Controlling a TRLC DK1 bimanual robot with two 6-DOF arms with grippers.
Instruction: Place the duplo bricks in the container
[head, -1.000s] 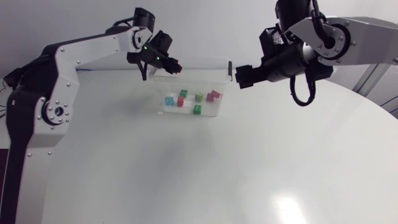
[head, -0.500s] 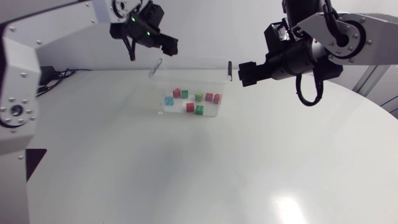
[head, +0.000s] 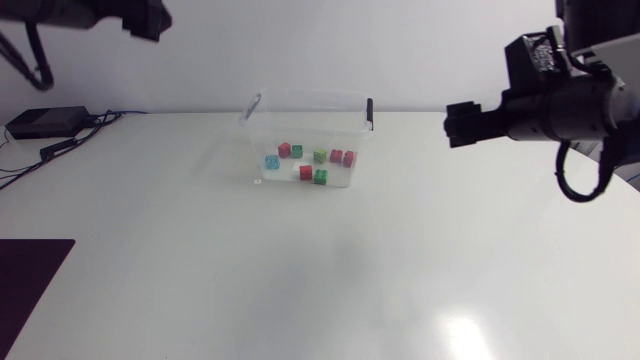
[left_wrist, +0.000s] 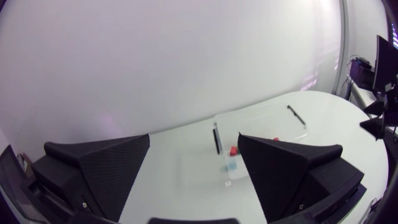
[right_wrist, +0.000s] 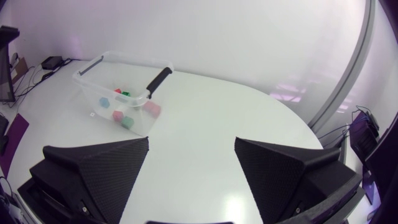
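Left gripper (left_wrist: 194, 142) and right gripper (right_wrist: 191, 142) both wide open and empty, well apart from the container (head: 310, 94) on either side, duplo bricks (head: 306, 172) lying inside it; seemingly placing finished, next only parking away from the container.

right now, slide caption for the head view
Clear plastic container holding red, green, blue and pink duplo bricks on white table, black left gripper and right gripper off to either side.

I see a white table (head: 400, 260). A clear container (head: 300, 120) sits on it, near the far edge.
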